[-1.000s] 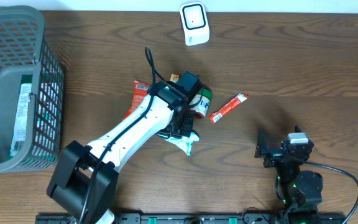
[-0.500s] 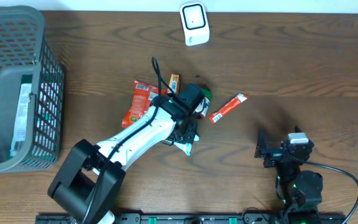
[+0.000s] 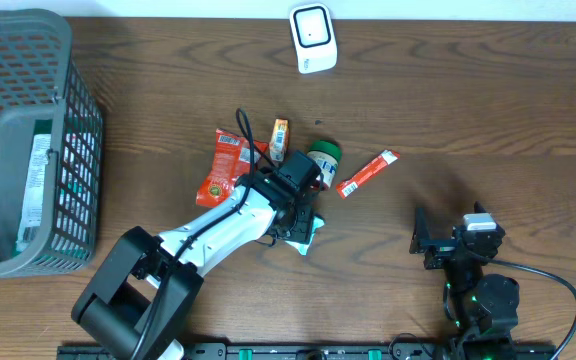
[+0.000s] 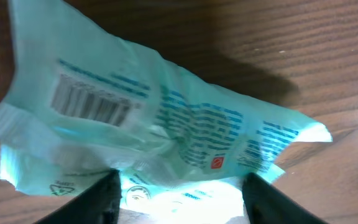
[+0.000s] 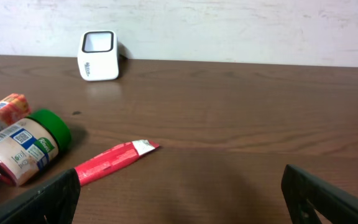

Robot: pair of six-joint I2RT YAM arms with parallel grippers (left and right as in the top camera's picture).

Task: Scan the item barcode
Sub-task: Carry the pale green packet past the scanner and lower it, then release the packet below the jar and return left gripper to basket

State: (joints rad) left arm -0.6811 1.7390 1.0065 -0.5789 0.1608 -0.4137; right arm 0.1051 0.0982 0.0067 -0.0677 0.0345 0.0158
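Note:
A mint-green packet (image 4: 166,118) with a printed barcode (image 4: 92,104) lies crumpled on the wooden table. My left gripper (image 4: 182,202) is open above it, and its two dark fingers (image 4: 98,199) stand wide apart on either side of the packet's near edge. From overhead the left gripper (image 3: 303,212) covers most of the packet (image 3: 306,238). The white scanner (image 3: 313,38) stands at the table's far edge, also visible as scanner (image 5: 98,55) in the right wrist view. My right gripper (image 5: 185,205) is open and empty at the front right, seen from above as right gripper (image 3: 426,242).
A red pouch (image 3: 223,170), a small orange bar (image 3: 280,135), a green-lidded jar (image 3: 323,160) and a red stick pack (image 3: 366,173) lie around the left gripper. A grey mesh basket (image 3: 68,120) with items stands at the far left.
The left gripper has gone from shut to open, letting go of the mint-green packet on the table. The left arm has drawn slightly toward the front. The right arm is still.

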